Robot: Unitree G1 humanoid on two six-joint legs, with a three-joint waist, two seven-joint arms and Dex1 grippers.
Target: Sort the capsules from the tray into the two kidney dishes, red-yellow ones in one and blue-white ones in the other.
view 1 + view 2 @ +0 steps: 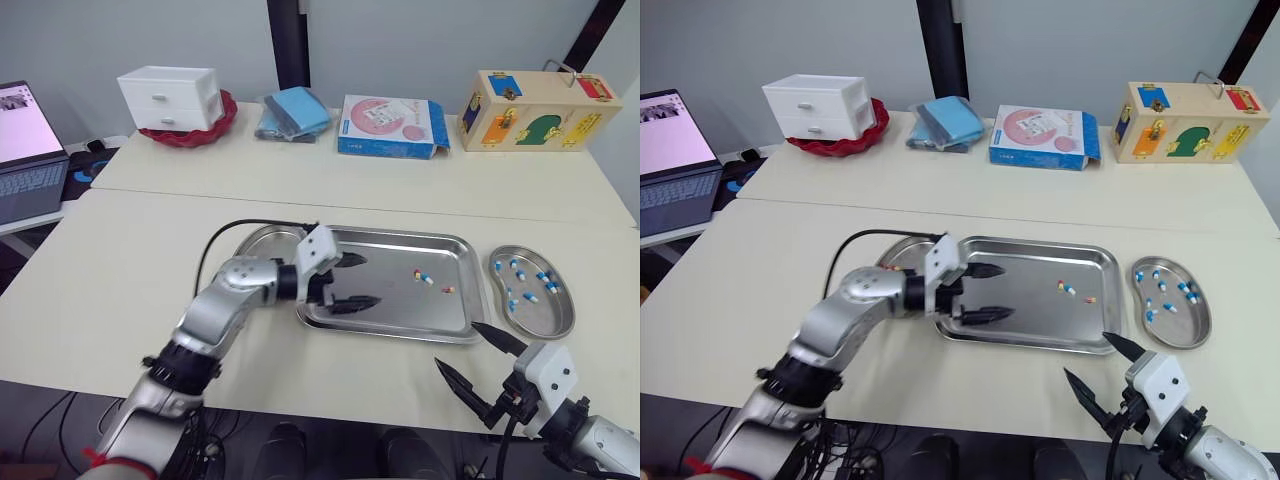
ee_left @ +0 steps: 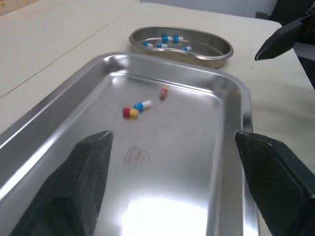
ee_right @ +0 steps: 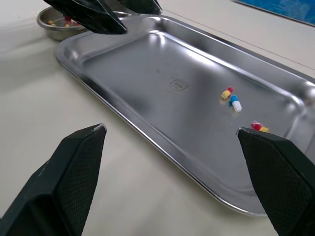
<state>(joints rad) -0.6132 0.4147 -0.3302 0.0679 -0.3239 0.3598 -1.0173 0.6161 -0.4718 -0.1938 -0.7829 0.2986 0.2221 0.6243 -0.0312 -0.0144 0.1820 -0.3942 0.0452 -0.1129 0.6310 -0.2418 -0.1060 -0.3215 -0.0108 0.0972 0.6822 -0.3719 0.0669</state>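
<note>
Pale table (image 1: pixel 120 260) in front of me. A steel tray (image 1: pixel 400 300) lies flat mid-table, with one kidney dish (image 1: pixel 560 318) just beside its right end. The second kidney dish (image 1: pixel 902 252) is at the tray's far-left corner; can't tell if they touch. A second table (image 1: pixel 400 180) butts against the far edge. On it, in a row: red dish (image 1: pixel 215 128), blue cloth (image 1: pixel 292 112), blue-pink box (image 1: pixel 388 126), wooden lock box (image 1: pixel 535 110).

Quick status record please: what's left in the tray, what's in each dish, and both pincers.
tray: two red-yellow capsules, one blue-white capsule
right dish: blue-white capsules
left dish: red-yellow ones, dish partly hidden
left pincer: open, empty, over tray's left end
right pincer: open, empty, over table near tray's front right corner
</note>
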